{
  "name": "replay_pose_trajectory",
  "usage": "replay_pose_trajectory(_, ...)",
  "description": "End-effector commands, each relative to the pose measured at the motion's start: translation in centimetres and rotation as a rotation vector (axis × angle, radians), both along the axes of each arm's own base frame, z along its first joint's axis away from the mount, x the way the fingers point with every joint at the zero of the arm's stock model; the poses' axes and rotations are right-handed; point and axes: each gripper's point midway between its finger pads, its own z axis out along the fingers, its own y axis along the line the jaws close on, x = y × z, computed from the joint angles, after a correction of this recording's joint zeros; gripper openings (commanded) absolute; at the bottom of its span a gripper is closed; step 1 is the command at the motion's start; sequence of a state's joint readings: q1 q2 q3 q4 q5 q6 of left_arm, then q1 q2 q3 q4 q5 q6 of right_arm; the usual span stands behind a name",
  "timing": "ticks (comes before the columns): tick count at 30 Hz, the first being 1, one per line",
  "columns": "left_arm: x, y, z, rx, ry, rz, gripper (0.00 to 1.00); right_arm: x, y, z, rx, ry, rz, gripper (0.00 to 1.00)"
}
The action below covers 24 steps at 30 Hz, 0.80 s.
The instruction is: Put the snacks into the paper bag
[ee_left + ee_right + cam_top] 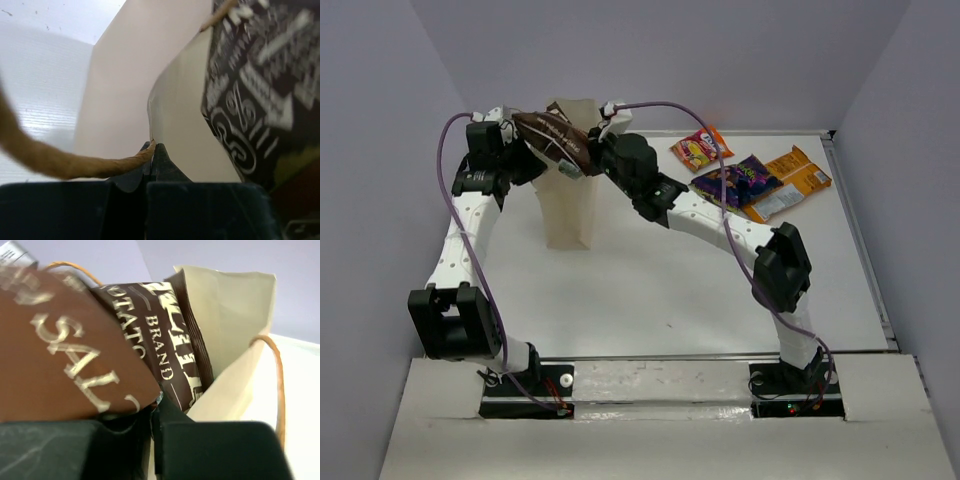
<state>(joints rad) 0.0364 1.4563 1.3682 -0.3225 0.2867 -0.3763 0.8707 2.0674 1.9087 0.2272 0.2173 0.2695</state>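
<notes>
The tan-cream paper bag (570, 205) stands upright at the back left of the table. My left gripper (530, 150) is shut on its rim where the cord handle (60, 162) joins; the wrist view shows the closed gripper (151, 148) pinching the paper edge. My right gripper (592, 155) is shut on the dark brown packet (550, 135) and holds it tilted over the bag's mouth. In the right wrist view the gripper (155, 407) clamps the packet (70, 350), with the bag's open top (235, 315) just beyond. The red-orange (701, 150), purple (736, 181) and orange (790, 182) packets lie at the back right. No teal packet shows.
The three loose packets lie close together, the purple one overlapping the orange one. The right arm (720, 225) stretches diagonally across the table's middle. The table's right edge (865, 250) runs just past the packets. Walls enclose the back and sides.
</notes>
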Motion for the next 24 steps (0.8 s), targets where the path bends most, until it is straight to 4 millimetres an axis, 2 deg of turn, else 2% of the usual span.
replay_pose_trajectory(1,0.3,1.3,1.5,0.019,-0.026,0.038,0.00,-0.1,-3.2,0.6,0.008,0.079,-0.083,0.01)
replay_pose_trajectory(3,0.4,1.5,1.5,0.027,-0.027,0.044,0.00,-0.1,-3.5,-0.2,-0.003,0.128,-0.077,0.01)
replay_pose_trajectory(5,0.4,1.6,1.4,0.033,-0.025,0.046,0.00,0.3,-3.8,-0.4,-0.013,0.137,-0.082,0.01)
replay_pose_trajectory(9,0.2,1.6,1.3,0.030,-0.020,0.045,0.00,0.3,-3.2,0.0,-0.024,0.137,-0.056,0.01)
replay_pose_trajectory(10,0.2,1.6,1.2,0.030,-0.020,0.045,0.00,0.2,-3.2,-0.6,-0.046,0.156,-0.056,0.01)
replay_pose_trajectory(12,0.1,1.9,1.2,0.041,-0.020,0.055,0.00,0.5,-3.5,-0.7,-0.054,0.164,-0.079,0.01)
replay_pose_trajectory(13,0.0,1.8,1.3,0.043,-0.024,0.052,0.00,1.0,-3.8,-0.4,-0.061,0.165,-0.087,0.13)
replay_pose_trajectory(14,0.0,1.8,1.4,0.045,-0.027,0.049,0.00,1.0,-3.6,-0.4,-0.080,0.158,-0.077,0.36)
replay_pose_trajectory(15,-0.1,1.7,1.4,0.044,-0.030,0.041,0.00,0.6,-3.2,-1.0,-0.145,0.162,-0.032,0.71)
replay_pose_trajectory(16,-0.1,1.6,1.4,0.041,-0.030,0.037,0.00,0.7,-2.4,1.0,-0.134,0.127,0.003,0.80)
replay_pose_trajectory(18,-0.2,1.4,1.1,0.031,-0.024,0.027,0.00,-0.4,-0.9,2.3,-0.146,0.103,0.109,1.00)
replay_pose_trajectory(20,-0.2,1.3,0.6,0.025,-0.014,0.025,0.00,-1.2,-0.6,5.0,-0.142,0.039,0.164,1.00)
replay_pose_trajectory(21,-0.2,1.2,0.5,0.020,-0.010,0.024,0.00,-1.3,-0.8,5.8,-0.139,0.020,0.162,1.00)
replay_pose_trajectory(22,-0.3,1.2,0.4,0.018,-0.010,0.023,0.00,-1.8,-1.4,7.6,-0.122,-0.010,0.162,1.00)
replay_pose_trajectory(24,-0.3,1.1,0.1,0.014,-0.005,0.022,0.00,-2.3,-2.0,9.2,-0.114,-0.039,0.160,1.00)
